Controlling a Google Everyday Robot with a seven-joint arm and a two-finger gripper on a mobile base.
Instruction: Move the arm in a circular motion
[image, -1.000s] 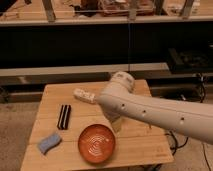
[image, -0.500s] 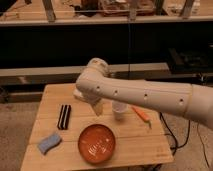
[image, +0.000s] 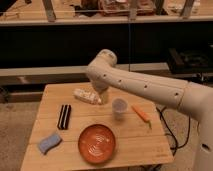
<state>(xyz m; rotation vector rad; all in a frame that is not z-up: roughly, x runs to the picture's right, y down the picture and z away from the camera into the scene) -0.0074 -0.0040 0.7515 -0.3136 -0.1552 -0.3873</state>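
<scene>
The arm (image: 145, 87) is a thick cream-white tube with small dark dots. It reaches in from the right edge, over the far half of the wooden table (image: 150, 150). Its rounded elbow joint (image: 102, 62) is above the table's back middle. A short segment (image: 101, 92) drops from the elbow toward the tabletop. The gripper is hidden behind that segment and I cannot see its fingers. The arm touches none of the tabletop items as far as I can see.
On the table are a white bottle on its side (image: 86, 96), a black rectangular block (image: 64, 116), a blue sponge (image: 49, 142), an orange-red bowl (image: 97, 143), a pale cup (image: 119, 107) and a carrot (image: 141, 114). A dark shelf unit stands behind. A cable (image: 167, 131) hangs at the right.
The arm's elbow swung left across the table, then rose and drifted slightly back right. The cup and carrot, covered a second ago, now show. The tabletop items have not moved.
</scene>
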